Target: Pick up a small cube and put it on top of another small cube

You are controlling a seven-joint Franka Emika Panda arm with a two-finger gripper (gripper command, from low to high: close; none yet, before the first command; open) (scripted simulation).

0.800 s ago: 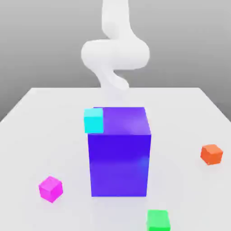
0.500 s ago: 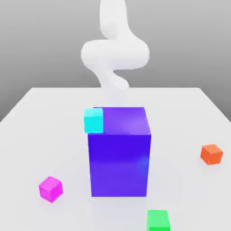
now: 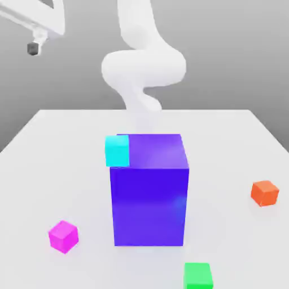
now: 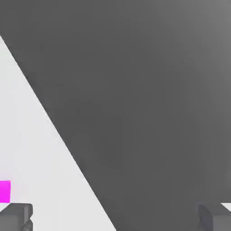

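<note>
Currently the gripper (image 4: 115, 219) stands with its jaws spread wide and nothing between them; in the hand view 2 dark fingertips (image 4: 16, 215) sit at opposite edges of the picture with only bare surface and grey backdrop in the gap.

Reading the exterior view from its left: the hand hangs high in the upper left corner, well above the white table (image 3: 68, 141), with 1 dark fingertip (image 3: 34, 48) visible below the white housing. Lower on that side, near the front of the table, rests the pink cube (image 3: 62, 236), flat on the surface and clear of all neighbours. A cyan cube (image 3: 117, 150) shows at the upper left edge of the big blue block (image 3: 149, 195) in the middle; whether it rests on the block or stands behind it cannot be told. A green cube (image 3: 197, 276) lies at the front, right of centre, and an orange cube (image 3: 265, 192) lies well apart at the exterior view's right.

Governing relation: the pink cube lies far below the hand, toward the front of the table and slightly to the exterior view's right of it. In the hand view it (image 4: 5, 191) shows just beside 1 fingertip, not between the 2. Judgement: the approach has not yet centred; the hand needs to shift sideways to bracket the cube, then descend. No pickup is made.
</note>
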